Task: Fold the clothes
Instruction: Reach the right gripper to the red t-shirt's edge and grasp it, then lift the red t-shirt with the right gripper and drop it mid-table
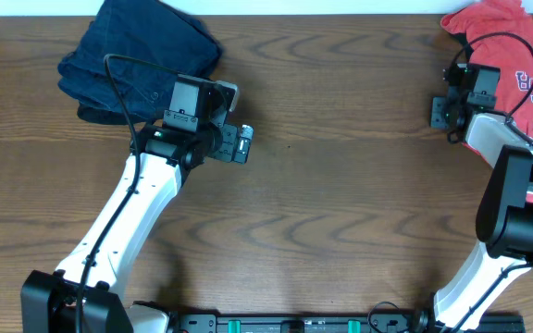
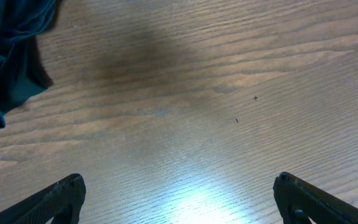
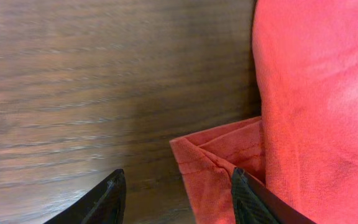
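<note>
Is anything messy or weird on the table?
Yes. The red T-shirt lies crumpled at the far right of the table, with a hem flipped over, and the dark blue garment sits bunched in a heap at the far left. Nothing looks spilled or torn.

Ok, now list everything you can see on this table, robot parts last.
T-shirt: one, coral red with lettering, crumpled at the far right corner.
denim garment: one, dark navy, bunched at the far left corner.
table: one, brown wood grain, under everything.
left arm: one, white and black, beside the denim garment.
right arm: one, white and black, at the T-shirt.
left gripper: one, black, open over bare wood.
right gripper: one, black, open, T-shirt hem at one finger.
</note>
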You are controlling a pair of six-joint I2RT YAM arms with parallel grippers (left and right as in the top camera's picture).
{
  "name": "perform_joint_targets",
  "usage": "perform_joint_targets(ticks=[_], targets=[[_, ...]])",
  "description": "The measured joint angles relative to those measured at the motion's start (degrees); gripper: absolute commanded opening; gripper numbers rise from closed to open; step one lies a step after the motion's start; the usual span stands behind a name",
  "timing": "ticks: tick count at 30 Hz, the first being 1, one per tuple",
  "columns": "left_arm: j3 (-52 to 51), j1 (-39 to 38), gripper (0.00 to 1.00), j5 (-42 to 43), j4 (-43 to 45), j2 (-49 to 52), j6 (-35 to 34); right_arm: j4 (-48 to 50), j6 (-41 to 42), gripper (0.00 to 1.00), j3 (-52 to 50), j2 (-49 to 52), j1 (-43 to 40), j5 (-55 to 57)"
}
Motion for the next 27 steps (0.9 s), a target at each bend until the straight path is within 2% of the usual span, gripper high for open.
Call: perform_joint_targets(ticks=[7,22,27], targets=[[0.00,0.00,0.98,0.00,0.00,-0.02,0.00,0.76,-0.04,0.44,0.00,0.83,-1.18,0.00],[0.00,0.00,0.98,0.00,0.00,-0.02,0.00,0.81,0.00,0.40,0.00,0.83,-2.84,0.17],[0.00,0.00,0.98,0.00,0.00,-0.02,0.00,0.79,0.00,0.29,0.00,0.87,-3.45,0.15]])
